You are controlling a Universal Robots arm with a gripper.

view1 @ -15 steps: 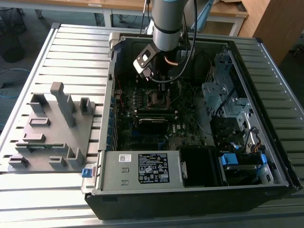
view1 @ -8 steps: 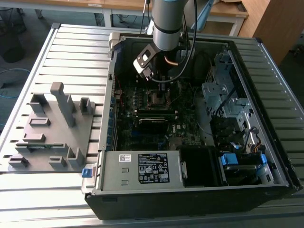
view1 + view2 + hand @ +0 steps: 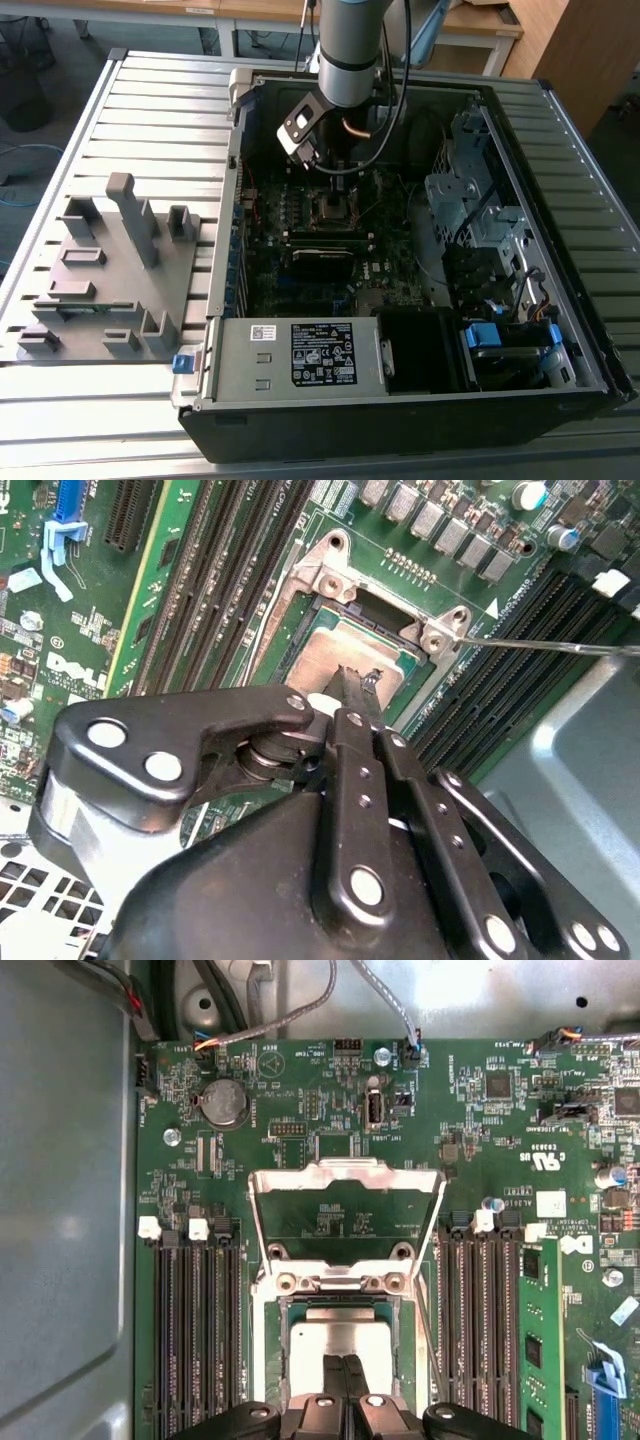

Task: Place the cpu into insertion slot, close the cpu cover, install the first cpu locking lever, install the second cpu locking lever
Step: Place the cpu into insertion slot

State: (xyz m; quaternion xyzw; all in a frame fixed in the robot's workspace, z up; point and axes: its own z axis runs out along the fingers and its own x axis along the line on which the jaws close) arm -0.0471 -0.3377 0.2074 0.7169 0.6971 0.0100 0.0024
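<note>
1. Gripper (image 3: 343,1362): fingers pressed together, holding nothing, tips over the chip (image 3: 345,1332); contact unclear.
2. Chip lies flat in the socket (image 3: 268,1360); placing looks done.
3. Beyond, cover (image 3: 345,1168) stands open; closing it needs fingers clear of its swing.

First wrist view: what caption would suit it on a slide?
Shut gripper poised at the cpu lying in the insertion slot, cpu cover raised open.

Open computer case (image 3: 420,425) on slatted metal table (image 3: 150,110), grey moulded fixture (image 3: 110,300) beside it, coin battery (image 3: 224,1103) on green motherboard (image 3: 470,1130).
</note>
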